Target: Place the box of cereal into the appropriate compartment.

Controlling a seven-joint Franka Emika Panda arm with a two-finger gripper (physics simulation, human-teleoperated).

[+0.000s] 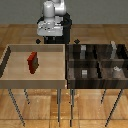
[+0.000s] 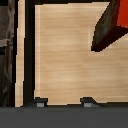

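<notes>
The box of cereal (image 1: 33,62) is a small red box with darker brownish-red sides, standing upright inside the light wooden tray (image 1: 10,77), left of the tray's middle. In the wrist view the box of cereal (image 2: 112,25) shows at one corner, over the tray floor (image 2: 60,55). My gripper (image 1: 48,39) hangs above the tray's far edge, well apart from the box. In the wrist view the gripper (image 2: 64,102) is open, both fingertips (image 2: 40,103) showing with only bare wood between them.
A dark wooden bin (image 1: 97,62) divided into several compartments stands at the exterior view's right of the tray, with small grey objects (image 1: 116,70) in some of them. Both containers rest on thin-legged stands. The dark bin wall (image 2: 7,50) shows at one edge of the wrist view.
</notes>
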